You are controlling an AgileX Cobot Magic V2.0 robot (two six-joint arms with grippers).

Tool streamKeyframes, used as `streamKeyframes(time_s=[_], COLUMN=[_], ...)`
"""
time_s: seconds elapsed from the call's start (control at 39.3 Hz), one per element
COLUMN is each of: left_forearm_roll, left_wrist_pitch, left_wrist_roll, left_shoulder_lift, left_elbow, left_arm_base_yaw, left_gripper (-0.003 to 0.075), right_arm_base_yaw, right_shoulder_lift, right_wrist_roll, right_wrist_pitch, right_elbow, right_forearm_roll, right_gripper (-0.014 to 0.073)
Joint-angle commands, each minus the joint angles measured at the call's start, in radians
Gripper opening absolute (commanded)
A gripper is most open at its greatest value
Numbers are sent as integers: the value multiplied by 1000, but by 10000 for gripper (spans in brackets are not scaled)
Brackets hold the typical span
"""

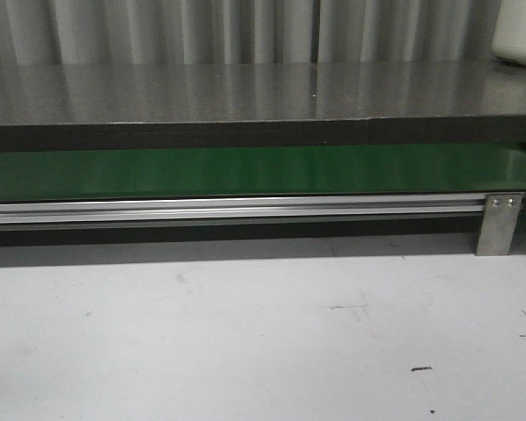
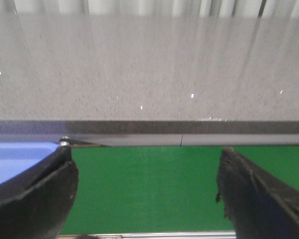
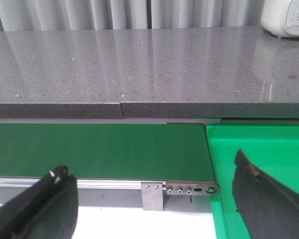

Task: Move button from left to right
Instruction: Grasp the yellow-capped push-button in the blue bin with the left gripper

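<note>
The button shows in no view. The green conveyor belt (image 1: 245,171) runs across the front view with nothing on it. My left gripper (image 2: 147,191) is open and empty above the belt (image 2: 144,184), its black fingers (image 2: 35,189) at either side. My right gripper (image 3: 149,199) is open and empty over the belt's right end (image 3: 99,149), near the aluminium rail (image 3: 114,183). Neither gripper shows in the front view.
A grey stone counter (image 1: 245,92) lies behind the belt. A blue tray corner (image 2: 15,159) sits by the left gripper. A green bin (image 3: 259,149) stands at the belt's right end. A white appliance (image 3: 286,17) is on the counter. A metal bracket (image 1: 498,224) holds the rail.
</note>
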Motion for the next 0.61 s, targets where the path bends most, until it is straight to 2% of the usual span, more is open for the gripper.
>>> streamKeyframes(time_s=[0.0, 0.13, 0.36, 0.43, 0.58], left_forearm_roll=[3, 3, 28, 31, 42], left_wrist_pitch=[-13, 80, 466, 527, 567], left_wrist_roll=[0, 0, 16, 29, 51], left_shoulder_lift=[112, 268, 526, 596, 712], left_elbow=[-122, -268, -585, -661, -740], left_arm_base_yaw=[0, 49, 229, 288, 376], left_gripper=[549, 548, 548, 548, 547], right_arm_base_yaw=[-4, -4, -4, -4, -4], right_shoulder_lift=[14, 14, 14, 14, 14], right_wrist_roll=[-13, -13, -13, -13, -13], right_wrist_pitch=[-79, -79, -79, -79, -79], right_elbow=[-37, -37, -37, -37, -37], right_forearm_roll=[-8, -8, -8, -8, -8], right_gripper=[645, 645, 645, 645, 645])
